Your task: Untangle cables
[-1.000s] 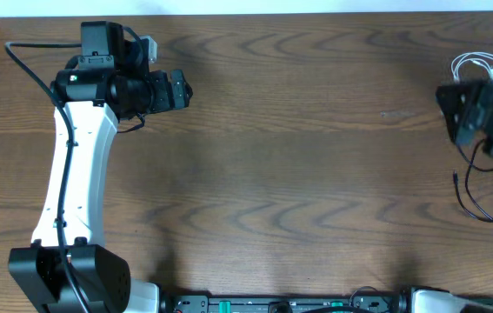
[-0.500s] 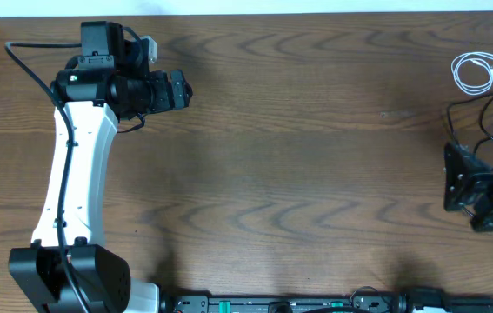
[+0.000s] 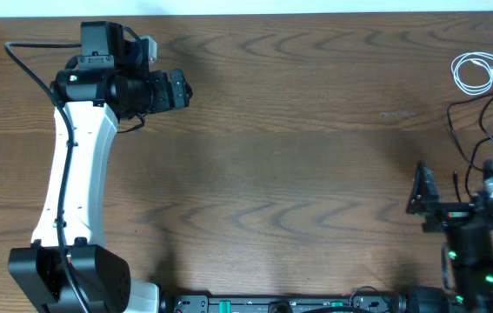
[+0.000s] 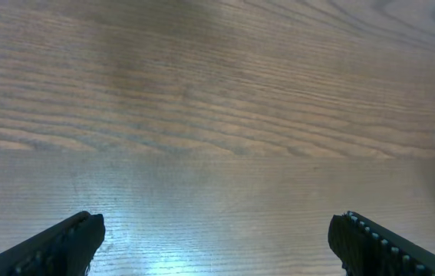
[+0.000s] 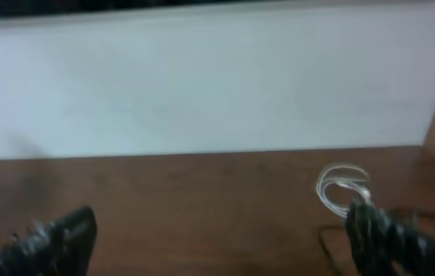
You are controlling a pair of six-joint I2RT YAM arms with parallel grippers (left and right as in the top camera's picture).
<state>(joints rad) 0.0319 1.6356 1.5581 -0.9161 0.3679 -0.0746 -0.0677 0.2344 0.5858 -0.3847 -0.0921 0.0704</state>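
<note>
The thin white cable point(image 3: 475, 71) lies coiled in a small loop at the far right of the table; it also shows in the right wrist view point(image 5: 340, 188). The thin black cables point(image 3: 488, 130) lie in loose curves just in front of it, apart from it, and run off the right edge. My right gripper point(image 3: 420, 198) is open and empty near the front right, high up but close to the black cables; its fingers point(image 5: 217, 238) are spread wide. My left gripper point(image 3: 179, 89) is open and empty over bare wood at the far left point(image 4: 217, 241).
The wooden table point(image 3: 298, 148) spreads between the two arms. A white wall point(image 5: 202, 84) stands behind the far edge. The left arm's thick black wire point(image 3: 29, 65) loops at the far left corner.
My right arm has drawn back from the cables at the far right toward the front edge. The white coil, partly covered before, now lies in full view. The left arm has not moved.
</note>
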